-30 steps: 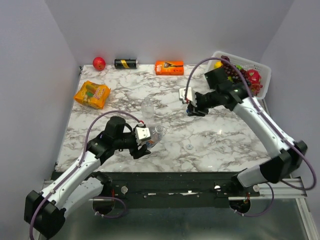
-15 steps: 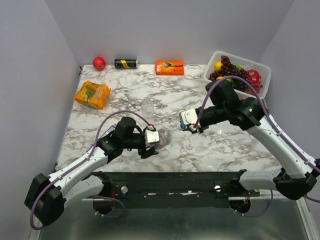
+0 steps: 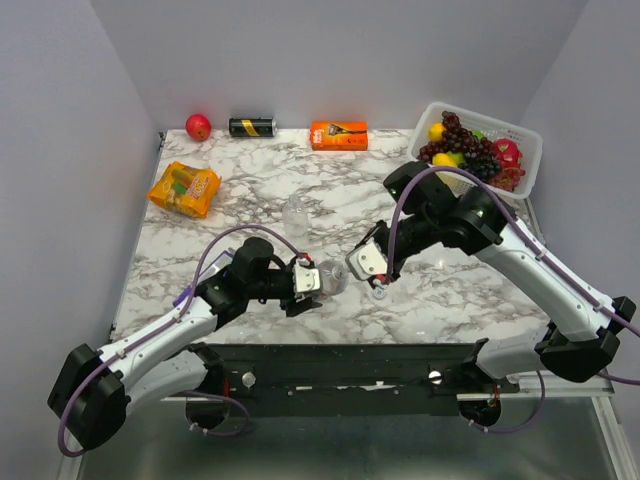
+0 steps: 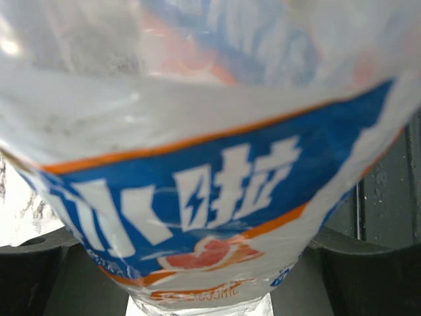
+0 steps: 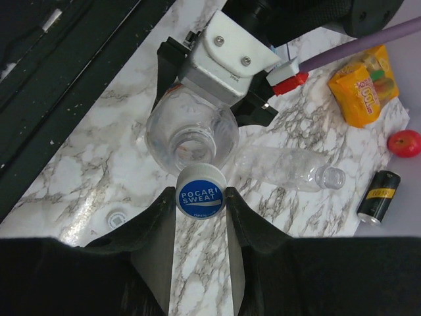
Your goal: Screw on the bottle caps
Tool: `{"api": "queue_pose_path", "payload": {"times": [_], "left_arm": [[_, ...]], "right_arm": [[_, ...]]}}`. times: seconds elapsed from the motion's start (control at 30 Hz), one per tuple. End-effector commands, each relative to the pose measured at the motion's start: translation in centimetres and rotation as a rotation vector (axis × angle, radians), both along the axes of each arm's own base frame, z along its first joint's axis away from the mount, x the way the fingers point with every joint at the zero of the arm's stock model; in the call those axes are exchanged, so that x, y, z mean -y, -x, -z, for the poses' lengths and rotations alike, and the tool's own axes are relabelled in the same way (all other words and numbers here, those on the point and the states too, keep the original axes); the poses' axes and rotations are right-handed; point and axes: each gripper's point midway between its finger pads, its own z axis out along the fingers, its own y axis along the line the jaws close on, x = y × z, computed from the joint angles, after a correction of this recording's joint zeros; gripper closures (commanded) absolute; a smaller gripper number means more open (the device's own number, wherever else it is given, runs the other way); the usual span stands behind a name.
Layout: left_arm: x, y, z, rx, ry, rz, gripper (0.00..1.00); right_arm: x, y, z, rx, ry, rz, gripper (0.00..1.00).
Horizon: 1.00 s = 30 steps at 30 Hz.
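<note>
The left hand (image 3: 311,283) is closed on a clear bottle (image 3: 332,277) near the middle of the table's (image 3: 250,215) near edge. The left wrist view is filled by the bottle's blue, white and orange label (image 4: 197,197). In the right wrist view its open mouth (image 5: 191,141) faces the camera, with no cap on it.

The right hand (image 5: 200,201) grips a blue cap (image 5: 200,191) between its two fingers (image 5: 158,224) – white lettering shows on the top. The cap sits just in front of the bottle's mouth, very close; whether they touch cannot be told.

A second bottle (image 3: 297,213) lies on its side further in, toward the table's centre, also uncapped. A white cap (image 5: 117,218) rests on the marble close to the near edge, just beside the right hand.

Along the far edge stand an apple (image 3: 198,126), a black can (image 3: 252,127) and an orange box (image 3: 338,134). A snack bag (image 3: 184,189) lies near the left edge – a basket (image 3: 527,140) of fruit fills the far right corner.
</note>
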Motion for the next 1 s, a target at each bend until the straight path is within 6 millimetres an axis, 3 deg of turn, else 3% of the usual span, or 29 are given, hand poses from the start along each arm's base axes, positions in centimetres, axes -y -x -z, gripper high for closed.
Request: {"api": "queue_pose_path", "payload": {"times": [0.0,0.5,0.97], "left_arm": [[0.2,0.3,-0.2,0.015,0.032,-0.005,1.00],[0.8,0.8,-0.9,0.029,0.045,0.020,1.00],[1.0,0.5,-1.4,0.056,0.072,0.014,1.00]], "right_arm": [[1.3,1.6,0.6,0.022,0.057,-0.078,0.74],[-1.2,1.8,1.1,0.014,0.073,-0.070,0.73],[-1.3,1.8,2.2,0.013,0.107,-0.064,0.73]]}}
